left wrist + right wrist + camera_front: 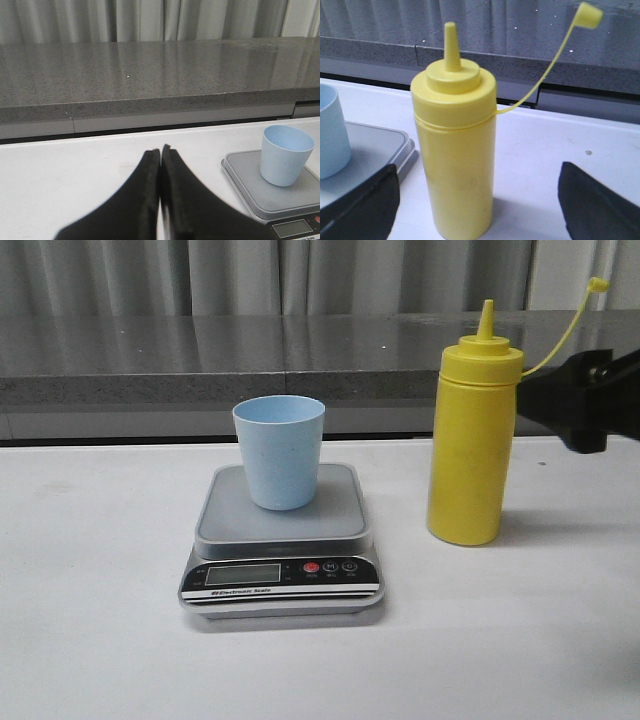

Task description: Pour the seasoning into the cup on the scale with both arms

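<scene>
The pale blue cup (279, 452) stands upright on the grey platform of the scale (230, 515). The yellow seasoning bottle (470, 445) stands upright on the table to the right of the scale, its cap hanging off on the strap. My right gripper (477, 172) is open, with its fingers (365, 202) short of the bottle (455, 145) and not touching it. Part of it shows in the front view (575, 400) just right of the bottle. My left gripper (161, 150) is shut and empty, high over the table, left of the scale (250, 187) and cup (285, 162).
A grey stone ledge (150, 360) runs along the back of the white table (90, 640), with curtains behind it. The bottle's open cap (588, 15) sticks up and to the right on its strap. The scale's black panel (280, 575) faces the front.
</scene>
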{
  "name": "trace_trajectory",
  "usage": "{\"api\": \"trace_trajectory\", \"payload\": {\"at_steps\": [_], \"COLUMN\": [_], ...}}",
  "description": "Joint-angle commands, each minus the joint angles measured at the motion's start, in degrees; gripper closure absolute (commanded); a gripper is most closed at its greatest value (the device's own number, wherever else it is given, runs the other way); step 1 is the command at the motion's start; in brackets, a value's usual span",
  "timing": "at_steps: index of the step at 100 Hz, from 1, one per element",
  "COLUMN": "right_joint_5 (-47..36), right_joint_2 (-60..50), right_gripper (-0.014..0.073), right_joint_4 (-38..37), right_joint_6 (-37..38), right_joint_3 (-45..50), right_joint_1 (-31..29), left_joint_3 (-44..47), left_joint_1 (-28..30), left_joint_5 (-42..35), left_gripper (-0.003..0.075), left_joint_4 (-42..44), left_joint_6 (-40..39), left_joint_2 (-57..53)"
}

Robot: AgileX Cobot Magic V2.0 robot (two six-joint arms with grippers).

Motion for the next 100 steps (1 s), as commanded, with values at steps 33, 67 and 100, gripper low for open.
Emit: {"api": "trace_trajectory", "payload": {"at_steps": [33, 67, 100], "right_joint_5": [26.92, 48.23, 52.25], "right_joint_2": [-29.5, -48.37, -56.07], "right_gripper": [-0.0041, -0.0039, 0.0216], "right_joint_4": [3.91, 3.9, 3.9], "right_joint_6": [-6.48, -7.18, -7.18], "right_joint_3": [-0.82, -0.92, -0.92], "right_joint_1": [-0.33, -0.33, -0.33], "left_joint_3": [-1.41, -1.41, -1.41], "left_joint_1": [0.04, 0.04, 0.04], "left_joint_5": [-4.19, -4.19, -4.19], "left_gripper": [0.074, 0.074, 0.074], "left_joint_4": [-0.19, -0.19, -0.19], "left_joint_6": [-0.31, -0.31, -0.31], "left_joint_2": [0.45, 0.45, 0.45]}}
